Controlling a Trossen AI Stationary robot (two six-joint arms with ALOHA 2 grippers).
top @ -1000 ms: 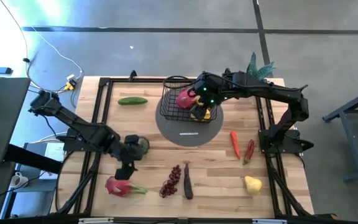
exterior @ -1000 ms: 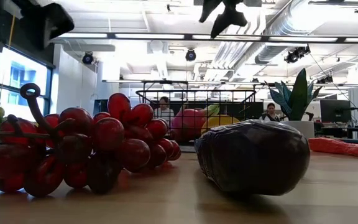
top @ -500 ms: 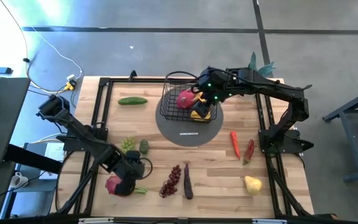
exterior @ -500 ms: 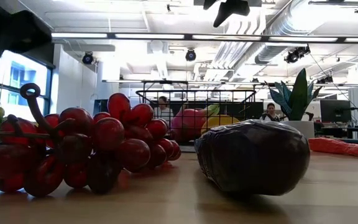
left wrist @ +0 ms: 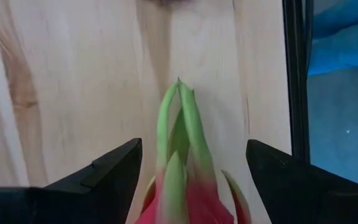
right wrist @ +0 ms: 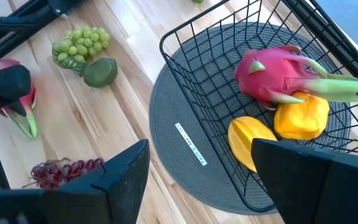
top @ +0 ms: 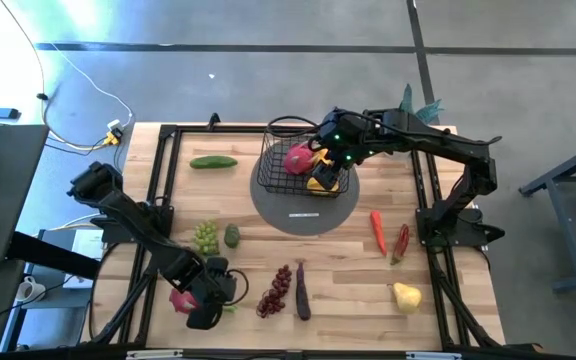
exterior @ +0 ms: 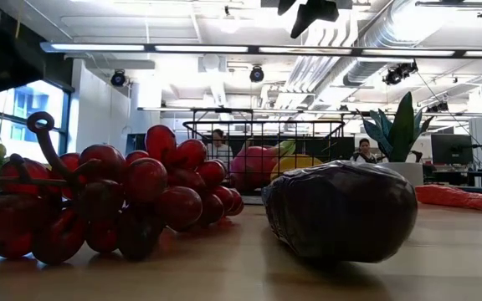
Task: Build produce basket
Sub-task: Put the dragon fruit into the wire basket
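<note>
**Left arm poised over the second dragon fruit**

From where I stand, the small black wire-mesh basket (top: 296,160) sits on a round grey woven mat (top: 303,215) toward the far side of the pale wooden table (top: 338,270); inside it lie a pink dragon fruit with green-tipped scales (right wrist: 275,74) and two yellow fruits (right wrist: 300,118), touching one another; the right gripper (top: 320,165) hangs just above them, fingers spread apart and carrying nothing.

Near the front edge, the left gripper (left wrist: 194,171) is down over the other pink dragon fruit (top: 183,297); its wrist view shows both dark fingers (left wrist: 114,168) parted on either side of the fruit, not yet pinching it.

That fruit looks plump and rounded, probably light, with a smooth skin that could slip; its leafy green scales seem thin and pliable, a poor place to grip; I would take it across the widest part of the body, squarely, so it cannot roll out.

Loose on the table wait the green grapes (top: 205,238), red grapes (top: 276,290), a purple eggplant (top: 301,290), a cucumber (top: 213,162), red chilies (top: 388,235) and a yellow pear (top: 406,295).
</note>
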